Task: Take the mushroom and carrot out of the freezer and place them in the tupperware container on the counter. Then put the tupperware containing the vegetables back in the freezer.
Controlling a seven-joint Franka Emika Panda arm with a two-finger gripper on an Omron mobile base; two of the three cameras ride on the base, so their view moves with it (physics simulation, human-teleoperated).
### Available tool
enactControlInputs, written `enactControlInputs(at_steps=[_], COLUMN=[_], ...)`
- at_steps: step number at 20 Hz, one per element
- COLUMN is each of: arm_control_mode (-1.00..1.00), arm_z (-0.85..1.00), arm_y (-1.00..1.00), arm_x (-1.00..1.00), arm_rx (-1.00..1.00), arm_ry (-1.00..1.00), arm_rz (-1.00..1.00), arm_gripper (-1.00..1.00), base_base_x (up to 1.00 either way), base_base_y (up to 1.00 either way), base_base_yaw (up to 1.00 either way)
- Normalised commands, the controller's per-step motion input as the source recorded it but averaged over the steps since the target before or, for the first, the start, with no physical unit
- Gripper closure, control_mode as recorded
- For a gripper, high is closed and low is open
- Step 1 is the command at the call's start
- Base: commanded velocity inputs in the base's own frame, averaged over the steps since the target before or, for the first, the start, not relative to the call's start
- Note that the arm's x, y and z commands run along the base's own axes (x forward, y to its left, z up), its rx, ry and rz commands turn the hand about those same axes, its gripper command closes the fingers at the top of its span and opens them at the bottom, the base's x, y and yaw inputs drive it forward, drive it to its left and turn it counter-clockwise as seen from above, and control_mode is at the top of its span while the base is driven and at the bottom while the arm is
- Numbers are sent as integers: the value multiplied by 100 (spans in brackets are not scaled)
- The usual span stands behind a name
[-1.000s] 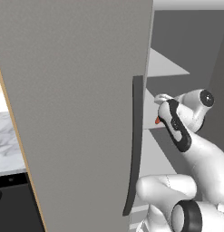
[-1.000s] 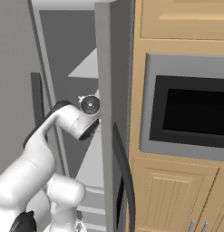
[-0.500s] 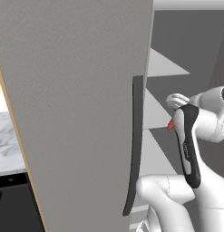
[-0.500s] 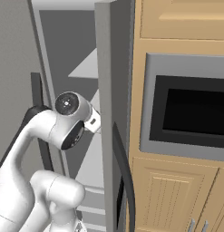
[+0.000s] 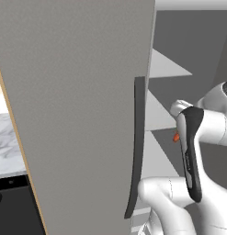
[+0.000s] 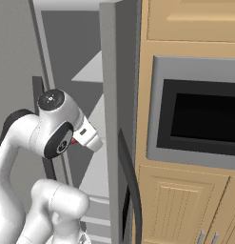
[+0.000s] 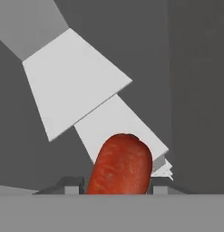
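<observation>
My gripper is shut on the carrot, a stubby orange-red piece that stands up between the two dark fingertips. The carrot peeks out as a small orange spot beside the arm's dark-striped link, in front of the open freezer and its pale shelves. From the right base camera the carrot is a red sliver under the white hand. A strip of marble counter lies at the far left. The mushroom and the tupperware container are out of view.
The freezer's open left door with its long dark handle stands close on the arm's left. The other door edge and handle are on its right. Wood cabinets with a built-in oven lie beyond. A black dishwasher front sits under the counter.
The arm has drawn back from the freezer shelves with the carrot still gripped; its elbow swung toward the cameras, and the carrot shifted slightly right and lower in the left base view.
</observation>
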Motion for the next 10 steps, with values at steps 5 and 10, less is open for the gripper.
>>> enactControlInputs(at_steps=[5,10], arm_control_mode=[-100,100], arm_z=[6,0], arm_y=[5,0], arm_x=[-34,0], arm_rx=[0,0], arm_ry=[14,0], arm_rz=[-7,0], arm_gripper=[100,100], base_base_x=[0,-97], base_base_y=[0,23], base_base_yaw=[0,-2])
